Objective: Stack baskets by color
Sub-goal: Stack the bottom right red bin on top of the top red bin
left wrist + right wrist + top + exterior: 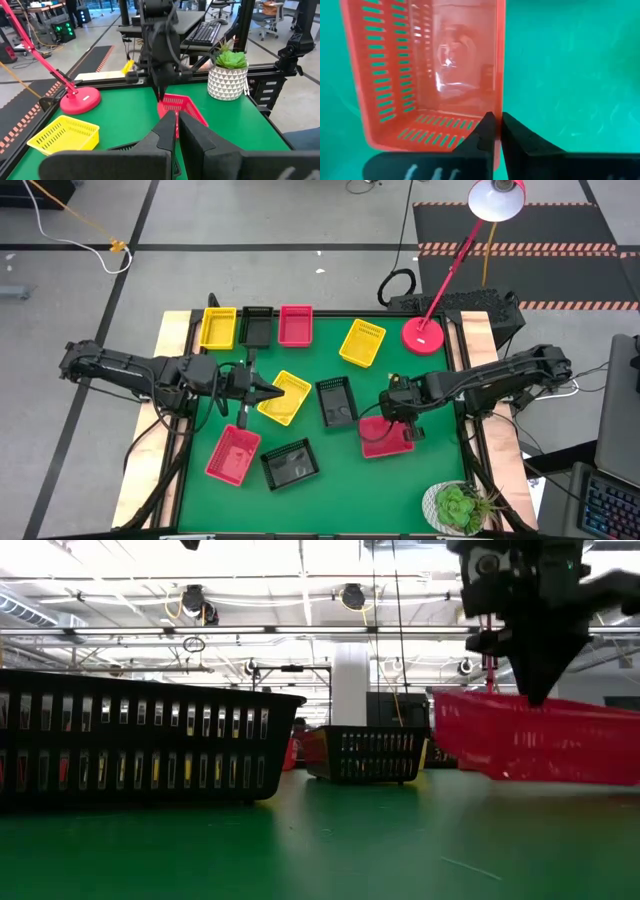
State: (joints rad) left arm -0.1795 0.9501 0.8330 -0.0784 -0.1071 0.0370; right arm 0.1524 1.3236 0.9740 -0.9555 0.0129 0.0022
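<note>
The right claw point(495, 131) pinches a pink-red basket's point(427, 75) wall; the left claw point(268, 392), shut, hovers empty.

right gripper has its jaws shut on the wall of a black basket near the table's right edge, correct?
Not quite: the basket is pink-red, not black. The right wrist view shows the right gripper with its jaws shut on the wall of the pink-red basket; the high view places it near the table's right edge.

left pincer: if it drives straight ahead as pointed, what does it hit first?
It's unclear what comes first past the shut left pincer; the high view shows the tips already over the yellow basket's edge. They are high above it and point nearly level, so they might pass over the baskets.
</note>
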